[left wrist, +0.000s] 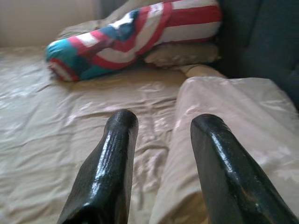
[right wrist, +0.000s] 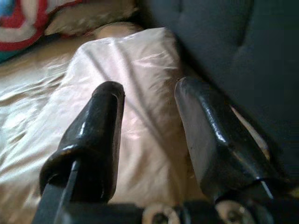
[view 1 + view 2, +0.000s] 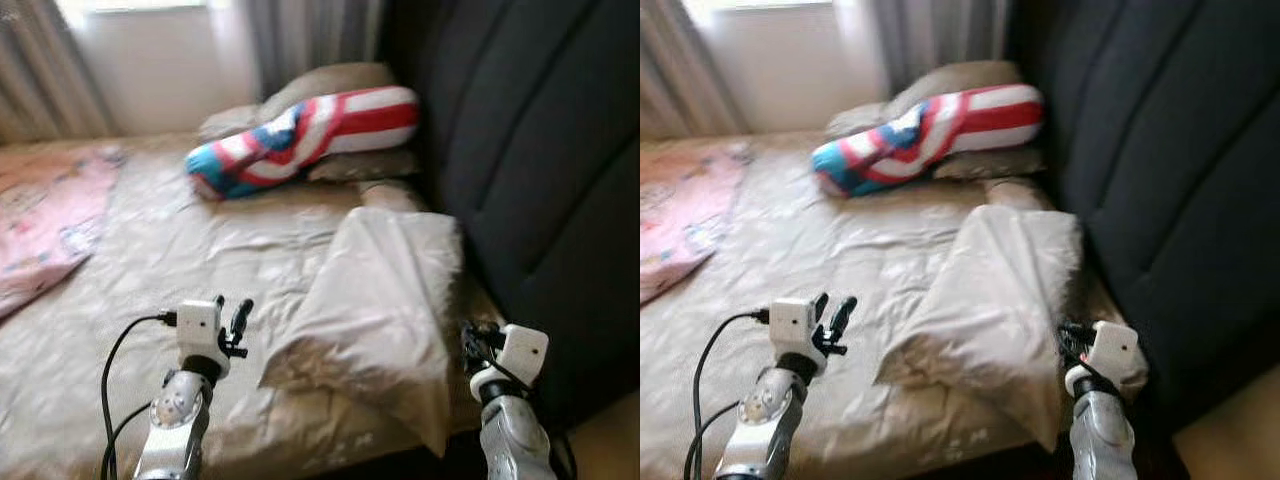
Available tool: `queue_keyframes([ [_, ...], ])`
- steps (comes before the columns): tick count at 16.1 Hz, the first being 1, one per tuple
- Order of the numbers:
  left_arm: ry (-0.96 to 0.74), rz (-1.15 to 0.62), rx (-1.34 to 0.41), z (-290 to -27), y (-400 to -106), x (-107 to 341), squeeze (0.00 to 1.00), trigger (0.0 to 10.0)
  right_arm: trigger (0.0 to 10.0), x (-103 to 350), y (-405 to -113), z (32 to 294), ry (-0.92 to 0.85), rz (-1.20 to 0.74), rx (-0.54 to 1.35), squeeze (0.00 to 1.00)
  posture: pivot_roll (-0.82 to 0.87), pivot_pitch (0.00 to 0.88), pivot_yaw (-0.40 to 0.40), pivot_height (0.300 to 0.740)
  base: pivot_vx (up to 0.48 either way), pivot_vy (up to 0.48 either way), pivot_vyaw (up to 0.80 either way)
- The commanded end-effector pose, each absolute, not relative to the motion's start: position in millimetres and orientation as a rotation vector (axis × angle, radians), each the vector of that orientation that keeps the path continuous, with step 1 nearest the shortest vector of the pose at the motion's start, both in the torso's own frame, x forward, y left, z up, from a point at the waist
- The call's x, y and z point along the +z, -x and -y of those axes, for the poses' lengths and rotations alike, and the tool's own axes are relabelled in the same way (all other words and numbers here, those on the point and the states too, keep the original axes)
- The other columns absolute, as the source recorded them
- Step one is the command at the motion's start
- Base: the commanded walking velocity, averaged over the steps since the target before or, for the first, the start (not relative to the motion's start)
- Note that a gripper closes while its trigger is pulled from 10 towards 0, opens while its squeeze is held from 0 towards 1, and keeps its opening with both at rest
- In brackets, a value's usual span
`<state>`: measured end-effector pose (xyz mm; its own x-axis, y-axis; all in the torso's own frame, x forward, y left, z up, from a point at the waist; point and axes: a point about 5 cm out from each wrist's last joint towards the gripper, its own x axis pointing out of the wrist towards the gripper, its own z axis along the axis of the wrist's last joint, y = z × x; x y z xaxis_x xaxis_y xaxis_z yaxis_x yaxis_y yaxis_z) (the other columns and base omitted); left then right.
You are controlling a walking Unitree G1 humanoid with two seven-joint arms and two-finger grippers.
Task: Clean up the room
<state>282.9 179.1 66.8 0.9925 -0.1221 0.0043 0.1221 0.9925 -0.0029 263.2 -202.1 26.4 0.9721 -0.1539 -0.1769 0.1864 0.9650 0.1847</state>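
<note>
Your left tool (image 3: 232, 318) and right tool (image 2: 148, 135) both hover with fingers apart and empty, flanking the beige pillow (image 3: 375, 300) that lies askew on the bed (image 3: 180, 260) beside the dark headboard (image 3: 540, 160). Its satin cover looks slippery, though blur hides detail; pinch only loose fabric and it may slide out or drag the sheet.

A beige pillow (image 3: 375, 300) lies tilted on the wrinkled bed (image 3: 180, 270).
</note>
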Motion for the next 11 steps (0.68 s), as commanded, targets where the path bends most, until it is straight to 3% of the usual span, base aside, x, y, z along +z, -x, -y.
queue_keyframes([
  [1,0.012,0.001,-0.126,-177.4,-283.9,68.1,0.00,10.0,10.0,26.5,-263.7,201.6,-0.201,-0.163,-0.175,0.00,-0.10,0.004,-0.011,0.740,0.322,0.000,0.00],
  [5,0.013,0.003,-0.122,-177.2,-283.8,68.4,0.00,10.0,10.0,27.2,-264.6,201.6,-0.203,-0.159,-0.177,0.00,-0.10,0.011,-0.014,0.740,0.326,0.000,0.00],
  [11,0.018,-0.006,-0.143,-174.8,-280.8,66.9,0.00,10.0,10.0,25.0,-263.9,198.7,-0.205,-0.175,-0.161,0.00,-0.09,0.019,-0.014,0.740,0.000,0.000,0.00],
])
